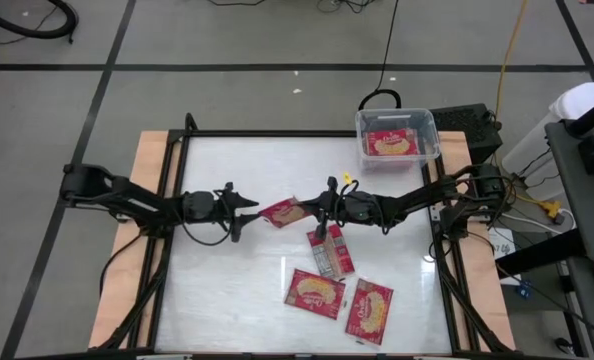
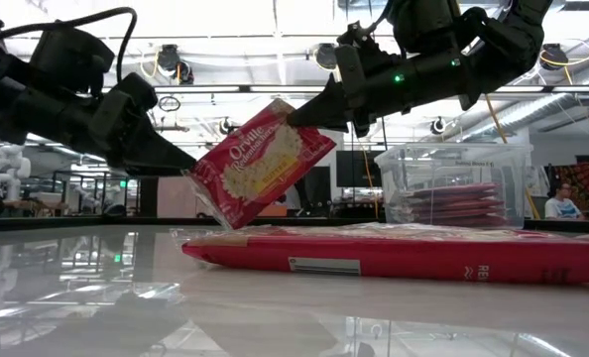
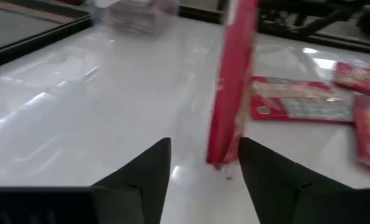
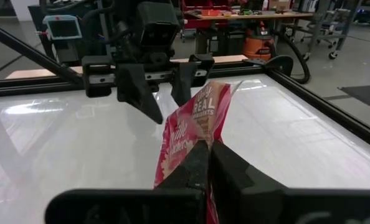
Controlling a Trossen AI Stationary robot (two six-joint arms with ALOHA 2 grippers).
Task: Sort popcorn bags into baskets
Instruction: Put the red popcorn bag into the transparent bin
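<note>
popcorn bag (image 1: 280, 211) pinched by right jaws (image 1: 310, 207), left jaws (image 1: 248, 210) open.

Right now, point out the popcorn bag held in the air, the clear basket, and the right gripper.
held popcorn bag (image 2: 265, 164), low view, middle of its printed front.
clear basket (image 1: 426, 122), high view, its right rim.
right gripper (image 4: 208, 152), right wrist view, between its fingertips, shut on the bag's edge.

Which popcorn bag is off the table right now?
The popcorn bag pinched by the right gripper mid-table; the other bags lie flat or sit in the clear bin.
</note>
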